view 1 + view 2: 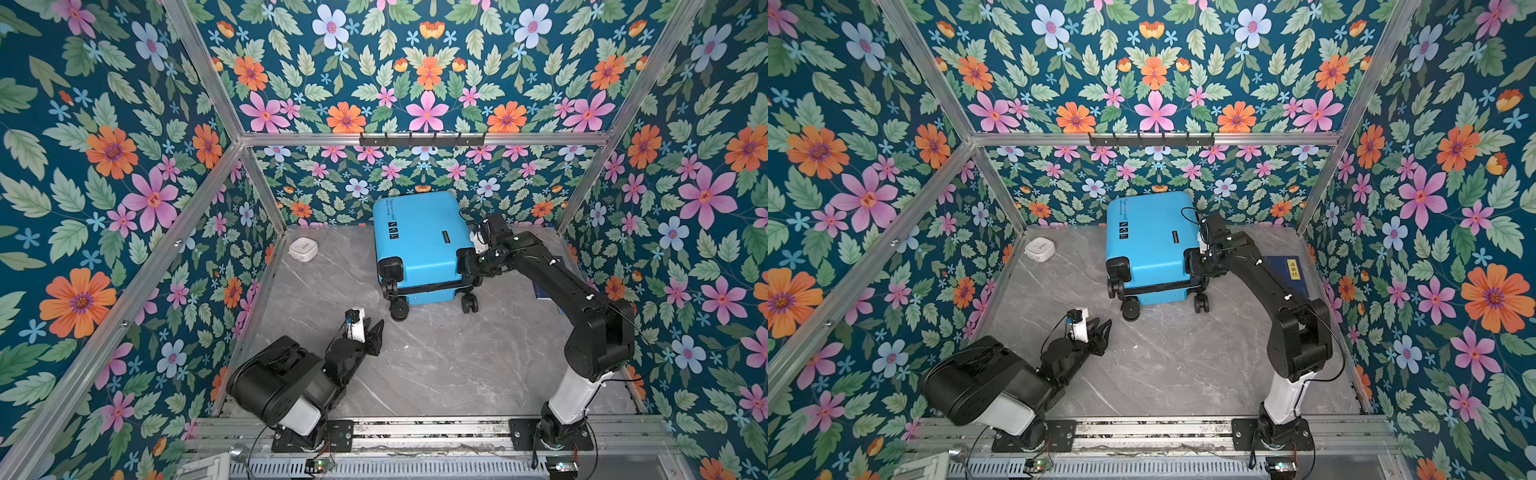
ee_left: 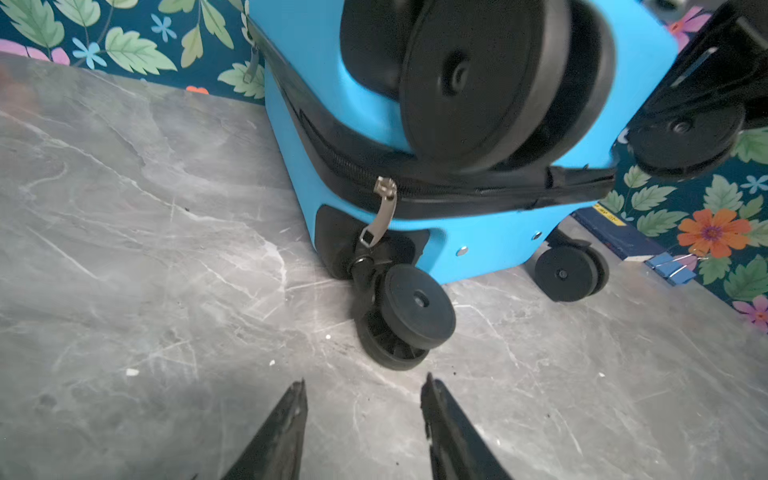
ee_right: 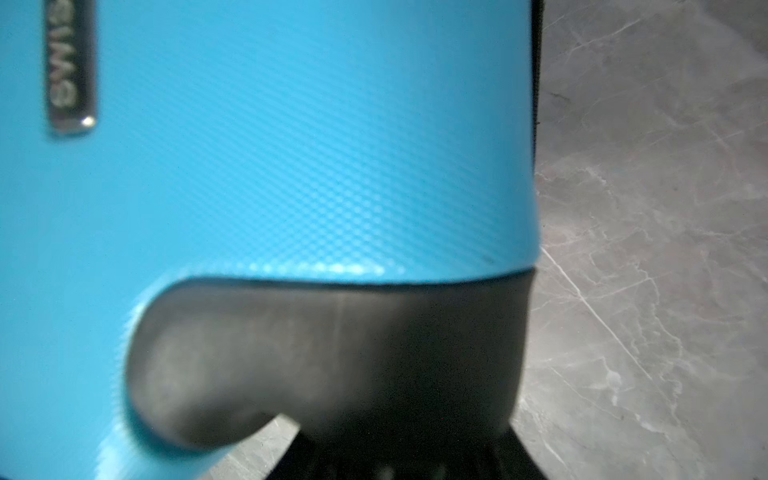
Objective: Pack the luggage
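The luggage is a sky-blue hard-shell suitcase lying at the back of the grey marble floor, lid down, casters toward me. In the left wrist view its black zipper band runs round the shell, with a silver zipper pull hanging above a caster. My left gripper hovers low over the floor just short of that caster, open, with nothing between its fingers. My right gripper is clamped on the luggage's black corner housing at its right side.
A small white box lies at the back left by the wall. A dark-blue book with a yellow label lies by the right wall, partly under my right arm, and a blue binder clip is beside it. Floral walls close in three sides.
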You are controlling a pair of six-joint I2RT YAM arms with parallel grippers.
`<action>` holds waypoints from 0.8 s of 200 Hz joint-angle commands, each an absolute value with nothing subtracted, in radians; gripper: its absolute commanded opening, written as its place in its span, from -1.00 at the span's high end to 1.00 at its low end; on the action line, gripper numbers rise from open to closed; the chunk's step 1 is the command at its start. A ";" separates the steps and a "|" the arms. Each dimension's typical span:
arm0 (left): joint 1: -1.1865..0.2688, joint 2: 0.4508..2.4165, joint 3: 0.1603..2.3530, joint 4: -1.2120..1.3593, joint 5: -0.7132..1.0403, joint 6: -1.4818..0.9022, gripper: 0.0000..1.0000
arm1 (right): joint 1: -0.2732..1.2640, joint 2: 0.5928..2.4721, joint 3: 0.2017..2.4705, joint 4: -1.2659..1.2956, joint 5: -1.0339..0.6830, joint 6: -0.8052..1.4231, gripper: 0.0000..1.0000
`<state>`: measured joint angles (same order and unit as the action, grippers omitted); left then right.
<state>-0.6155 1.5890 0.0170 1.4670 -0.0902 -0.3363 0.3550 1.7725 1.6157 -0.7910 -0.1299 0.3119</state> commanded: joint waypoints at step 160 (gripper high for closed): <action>-0.627 1.895 0.283 1.671 -0.175 -0.209 0.44 | 0.354 1.724 1.609 -0.770 -0.145 0.344 0.46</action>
